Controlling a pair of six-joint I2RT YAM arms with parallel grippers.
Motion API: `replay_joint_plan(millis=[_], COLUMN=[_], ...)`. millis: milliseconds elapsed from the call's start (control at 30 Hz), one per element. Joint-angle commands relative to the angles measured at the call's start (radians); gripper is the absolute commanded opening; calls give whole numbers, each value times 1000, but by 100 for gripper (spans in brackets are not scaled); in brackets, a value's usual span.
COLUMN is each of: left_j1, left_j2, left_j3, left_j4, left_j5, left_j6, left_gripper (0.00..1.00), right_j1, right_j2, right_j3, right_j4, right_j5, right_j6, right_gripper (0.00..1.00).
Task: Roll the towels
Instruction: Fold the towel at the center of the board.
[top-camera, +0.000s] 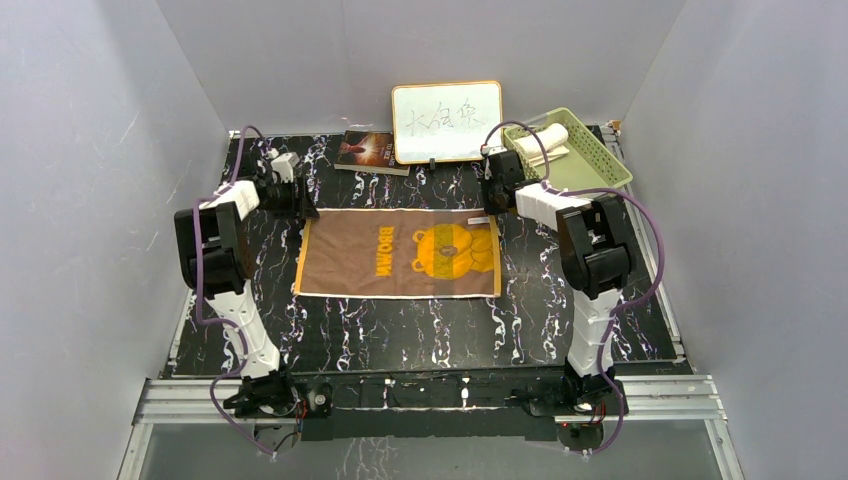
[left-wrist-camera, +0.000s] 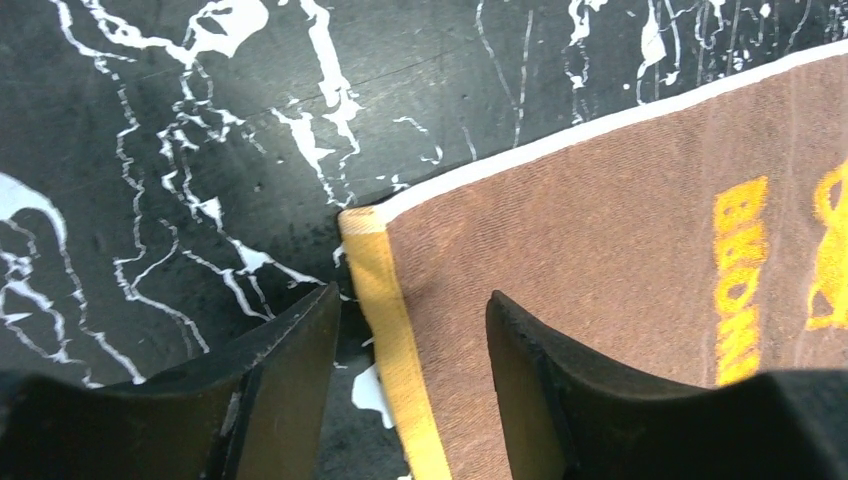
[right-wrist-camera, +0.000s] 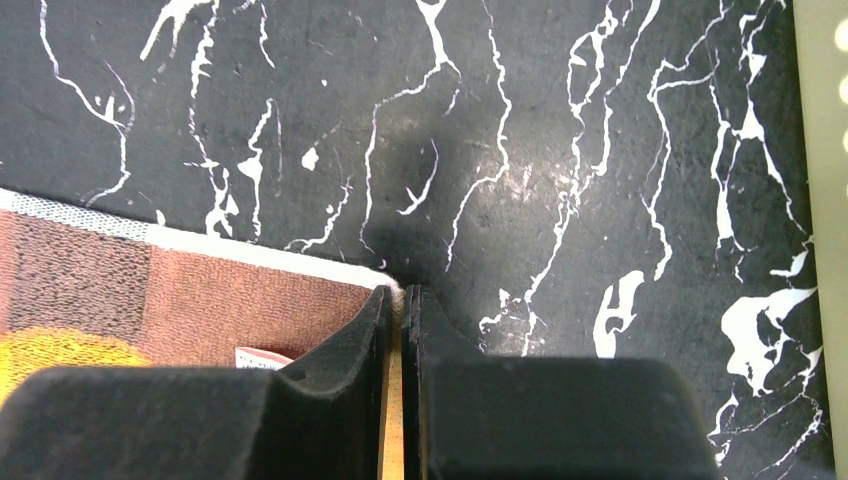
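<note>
Black marbled table (top-camera: 400, 335); towel (top-camera: 398, 253) corner inside right pincer (right-wrist-camera: 400, 298), plain only wrist-side.

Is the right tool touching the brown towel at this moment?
Touching. The right wrist view shows the right tool shut on a corner of the brown towel, with the towel's yellow hem pinched between the jaws.
</note>
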Motion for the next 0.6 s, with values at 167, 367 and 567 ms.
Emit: replay_joint_plan(millis=[167,367,567], left_j1=[-61,-115,-135], left_j2=[15,16,26], left_j3=[37,25,15], left_j4=[-8,17,39], left_j5=[-94,-306,-435], left_j6=[4,-4,-16], left_gripper=[56,53,48], right_j1=[-2,-1,-1], right_j2=[13,-6,-14], right_j3=[74,67,62], right_j4=[-2,-2,-2], right_j5=[-33,-33,-42], right_j6=[-11,-17,-16], right_gripper=[0,0,0])
